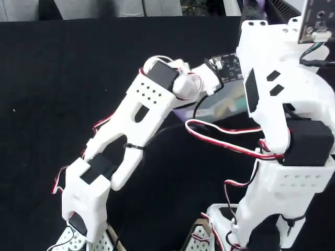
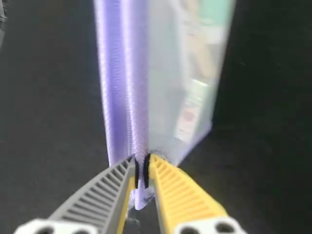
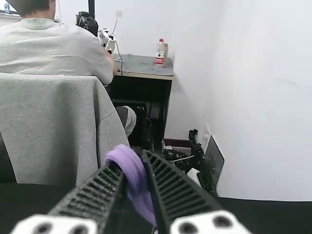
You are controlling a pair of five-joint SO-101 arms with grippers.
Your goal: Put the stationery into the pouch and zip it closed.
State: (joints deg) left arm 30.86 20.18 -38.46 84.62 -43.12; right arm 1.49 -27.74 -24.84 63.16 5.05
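Observation:
The translucent pouch (image 2: 170, 87) has a purple zipper (image 2: 119, 83) along one edge, and stationery (image 2: 195, 92) shows blurred through its wall. My left gripper (image 2: 142, 165), with one grey and one yellow finger, is shut on the zipper at the pouch's near end. My right gripper (image 3: 131, 163) has black fingers and is shut on a purple tab (image 3: 124, 156) of the pouch, pointing about level toward the room. In the high view the pouch (image 1: 227, 104) lies between the left arm (image 1: 152, 99) and the tall right arm (image 1: 272, 78).
A black cloth (image 1: 63, 78) covers the table. Red and white cables (image 1: 225, 141) loop between the two arms. Beyond the table edge stand a grey-covered chair (image 3: 48, 126), a desk (image 3: 141, 68) and a white wall (image 3: 253, 87).

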